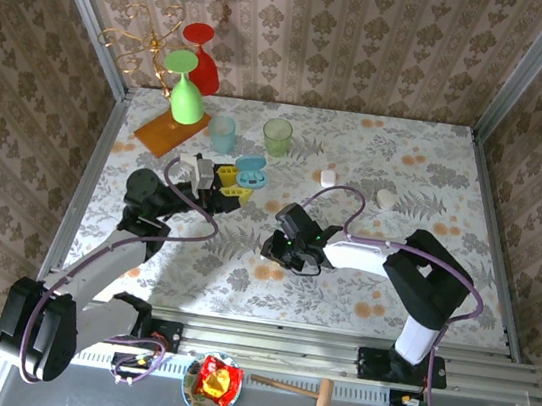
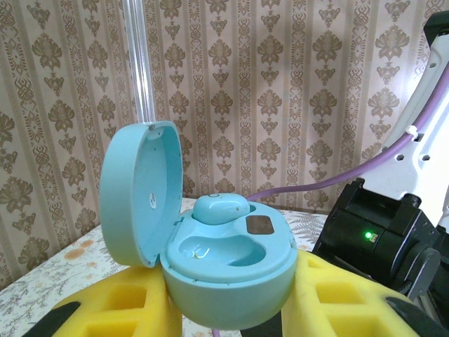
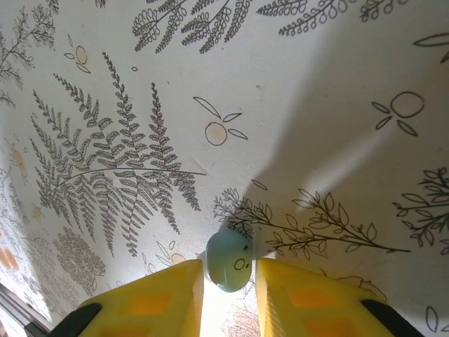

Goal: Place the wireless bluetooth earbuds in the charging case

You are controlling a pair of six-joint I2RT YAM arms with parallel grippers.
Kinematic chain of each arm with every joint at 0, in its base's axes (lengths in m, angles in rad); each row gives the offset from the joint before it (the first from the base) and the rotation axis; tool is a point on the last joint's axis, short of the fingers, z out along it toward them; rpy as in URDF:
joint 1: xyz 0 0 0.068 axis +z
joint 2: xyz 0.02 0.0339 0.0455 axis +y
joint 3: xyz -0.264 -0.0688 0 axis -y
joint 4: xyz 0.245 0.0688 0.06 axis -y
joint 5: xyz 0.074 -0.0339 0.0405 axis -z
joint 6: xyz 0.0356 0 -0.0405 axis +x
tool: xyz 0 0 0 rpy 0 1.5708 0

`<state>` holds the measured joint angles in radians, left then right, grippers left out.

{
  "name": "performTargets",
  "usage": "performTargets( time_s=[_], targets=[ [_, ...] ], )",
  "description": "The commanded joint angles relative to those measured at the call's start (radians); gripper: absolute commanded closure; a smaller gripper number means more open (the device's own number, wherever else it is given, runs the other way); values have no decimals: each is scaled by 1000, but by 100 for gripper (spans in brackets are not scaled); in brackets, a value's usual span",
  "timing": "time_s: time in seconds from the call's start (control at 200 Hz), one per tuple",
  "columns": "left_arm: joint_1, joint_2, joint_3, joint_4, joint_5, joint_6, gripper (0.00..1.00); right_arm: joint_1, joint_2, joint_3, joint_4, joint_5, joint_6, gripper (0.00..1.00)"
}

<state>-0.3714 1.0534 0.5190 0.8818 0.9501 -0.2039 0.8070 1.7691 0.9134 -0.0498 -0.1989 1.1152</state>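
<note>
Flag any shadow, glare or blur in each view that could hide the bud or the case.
Top external: even light, sharp, soft arm shadows on the tablecloth. Left wrist: open case crisp, no glare. Right wrist: a broad shadow crosses the tablecloth; a bright patch under the bud washes out its lower edge.

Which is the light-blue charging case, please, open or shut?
Open: the lid of the charging case stands swung back, showing one earbud seated beside an empty well.
</note>
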Motion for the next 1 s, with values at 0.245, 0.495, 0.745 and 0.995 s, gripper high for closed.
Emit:
performTargets(
  time_s=[0.245, 0.495, 0.745, 0.995],
  targets=[
    [9, -5, -7, 46, 23, 9, 74, -9, 63, 61, -73, -18, -61, 72],
    [14, -4, -9, 51, 22, 9, 74, -10, 42, 61, -98, 1, -72, 81],
    [14, 8, -18, 43, -2, 48, 74, -10, -88, 93, -253, 108, -142, 83],
    [13, 32, -25, 6, -104, 154, 74, -10, -320, 162, -482, 273, -254, 83]
  ],
)
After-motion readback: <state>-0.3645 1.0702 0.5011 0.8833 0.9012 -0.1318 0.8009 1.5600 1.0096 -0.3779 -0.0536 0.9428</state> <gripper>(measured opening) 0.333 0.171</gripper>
